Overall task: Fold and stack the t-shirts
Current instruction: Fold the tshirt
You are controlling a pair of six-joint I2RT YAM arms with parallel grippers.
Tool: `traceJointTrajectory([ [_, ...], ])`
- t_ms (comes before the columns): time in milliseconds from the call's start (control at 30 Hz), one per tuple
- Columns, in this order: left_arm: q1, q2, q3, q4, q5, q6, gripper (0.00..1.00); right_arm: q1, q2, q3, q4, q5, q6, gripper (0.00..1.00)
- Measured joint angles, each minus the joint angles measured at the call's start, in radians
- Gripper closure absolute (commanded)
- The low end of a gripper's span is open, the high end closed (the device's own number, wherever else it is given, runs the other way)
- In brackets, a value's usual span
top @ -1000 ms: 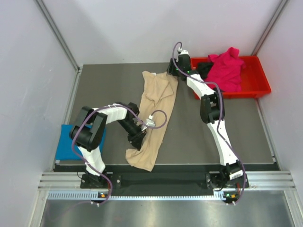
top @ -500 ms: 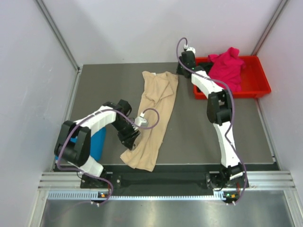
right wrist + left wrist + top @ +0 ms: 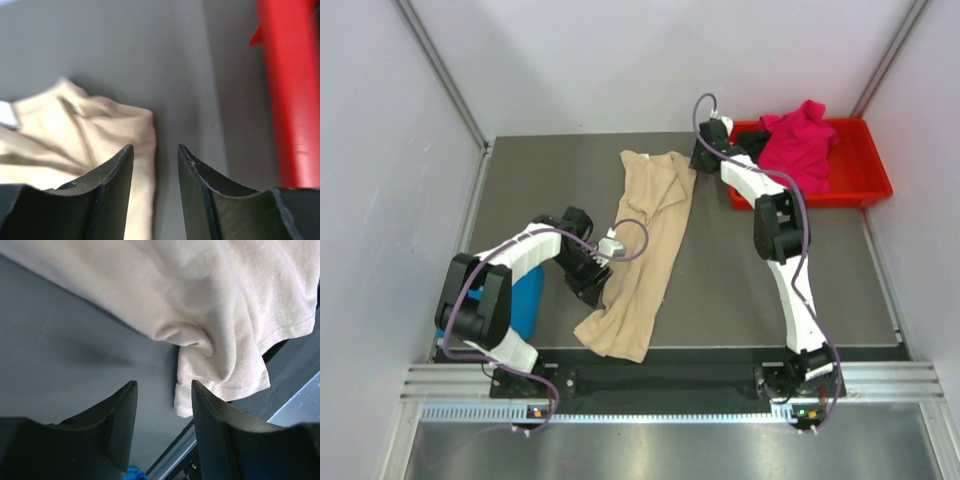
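The tan shirt (image 3: 645, 250) lies rumpled down the counter's (image 3: 740, 290) middle, and you seem to be flattening it to fold. Left fingers (image 3: 110, 435) at its near-left edge and right fingers (image 3: 107, 200) over its far corner are spread and empty. Pinch those edges next.

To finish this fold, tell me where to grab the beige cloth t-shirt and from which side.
Take the beige cloth t-shirt by two corners: the stitched near corner from the left, the far corner from the right. Both lie loose on the grey table, facing open jaws.
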Motion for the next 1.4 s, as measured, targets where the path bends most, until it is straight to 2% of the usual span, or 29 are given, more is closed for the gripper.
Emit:
traceJointTrajectory([
  [67, -0.014, 0.000, -0.005, 0.009, -0.006, 0.003, 0.48, 0.001, 0.028, 0.000, -0.006, -0.005, 0.006, 0.59],
  [133, -0.020, 0.001, -0.015, 0.010, -0.014, 0.007, 0.48, 0.002, 0.044, 0.022, 0.005, -0.015, 0.011, 0.66],
  [167, -0.020, 0.001, -0.019, 0.010, -0.017, 0.008, 0.48, 0.002, 0.053, 0.041, 0.003, -0.022, 0.015, 0.71],
  [200, -0.020, 0.001, -0.021, 0.009, -0.019, 0.009, 0.48, 0.002, 0.066, 0.064, 0.003, -0.034, 0.019, 0.85],
  [267, -0.020, 0.001, -0.022, 0.010, -0.019, 0.010, 0.48, 0.001, 0.093, 0.098, 0.016, -0.063, 0.032, 1.00],
  [400, -0.020, 0.001, -0.021, 0.009, -0.014, 0.010, 0.48, -0.006, 0.126, 0.114, 0.058, -0.123, 0.082, 1.00],
  [667, -0.028, 0.042, 0.030, 0.016, 0.021, -0.012, 0.48, -0.019, 0.321, 0.332, 0.234, -0.223, 0.243, 1.00],
  [733, -0.034, 0.055, 0.038, 0.022, 0.029, -0.024, 0.48, -0.022, 0.338, 0.341, 0.276, -0.224, 0.261, 0.86],
  [767, -0.037, 0.060, 0.040, 0.024, 0.031, -0.029, 0.48, -0.024, 0.339, 0.341, 0.289, -0.224, 0.261, 0.67],
  [800, -0.041, 0.063, 0.041, 0.027, 0.032, -0.032, 0.48, -0.026, 0.339, 0.341, 0.298, -0.225, 0.257, 0.59],
  [900, -0.047, 0.064, 0.042, 0.029, 0.037, -0.038, 0.47, -0.032, 0.330, 0.340, 0.322, -0.229, 0.228, 0.44],
  [1000, -0.050, 0.064, 0.042, 0.028, 0.039, -0.040, 0.48, -0.039, 0.270, 0.260, 0.318, -0.230, 0.193, 0.39],
  [1167, -0.050, 0.009, 0.036, 0.041, 0.005, -0.058, 0.47, -0.039, 0.061, 0.050, 0.285, -0.249, 0.148, 0.34],
  [1300, -0.042, -0.106, 0.005, 0.083, -0.053, -0.087, 0.46, -0.023, -0.195, -0.150, 0.248, -0.276, 0.096, 0.35],
  [1400, -0.023, -0.165, -0.013, 0.103, -0.071, -0.099, 0.46, 0.018, -0.484, -0.434, 0.242, -0.279, 0.072, 0.35],
])
